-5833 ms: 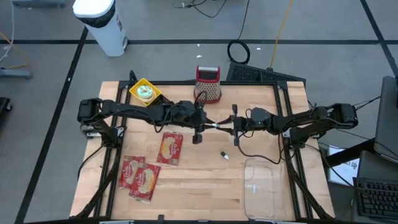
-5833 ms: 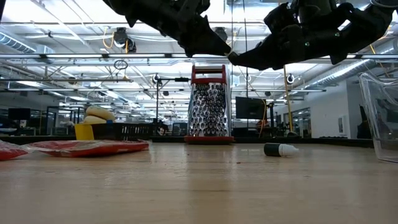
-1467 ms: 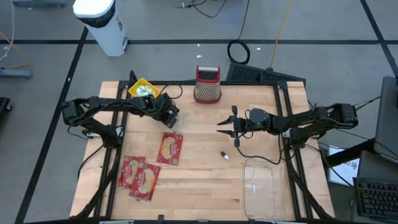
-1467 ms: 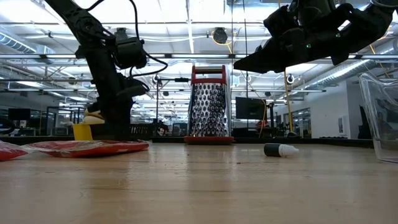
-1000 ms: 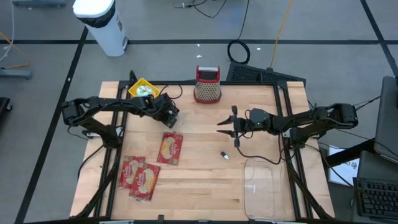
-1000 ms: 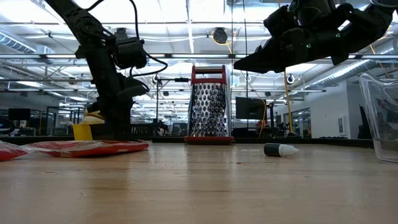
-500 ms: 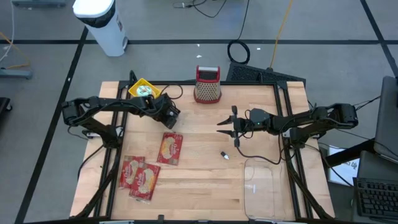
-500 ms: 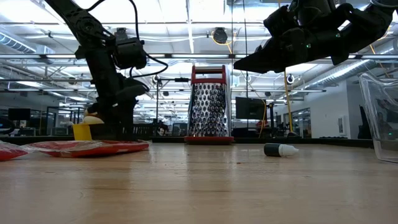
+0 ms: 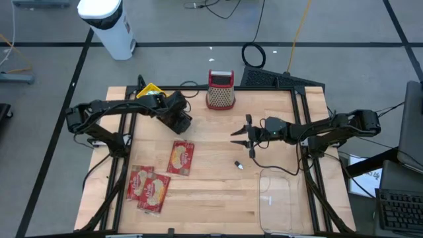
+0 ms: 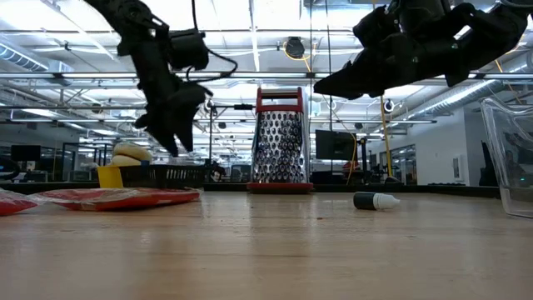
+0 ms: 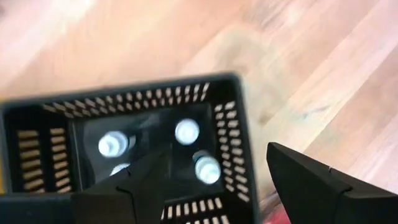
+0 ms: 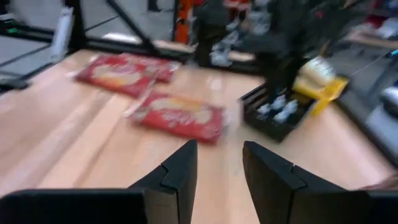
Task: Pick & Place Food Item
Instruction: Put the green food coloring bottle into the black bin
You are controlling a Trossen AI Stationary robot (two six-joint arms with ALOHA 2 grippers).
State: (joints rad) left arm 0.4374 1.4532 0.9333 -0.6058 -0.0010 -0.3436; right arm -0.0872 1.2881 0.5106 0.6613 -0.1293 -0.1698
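The left pincer point(image 9: 180, 119) is rising, jaws now spread and empty, above the black basket point(image 11: 130, 146) at 11 o'clock; drop-off appears complete. The right pincer point(image 9: 243, 136) is just setting off part-open at centre.

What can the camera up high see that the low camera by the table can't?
Only the high view shows three red food packets apart and the white bin on the floor. Only the low view shows the ceiling lights. Both show the grater, the little bottle, the clear container, and the raised left gripper and right gripper.
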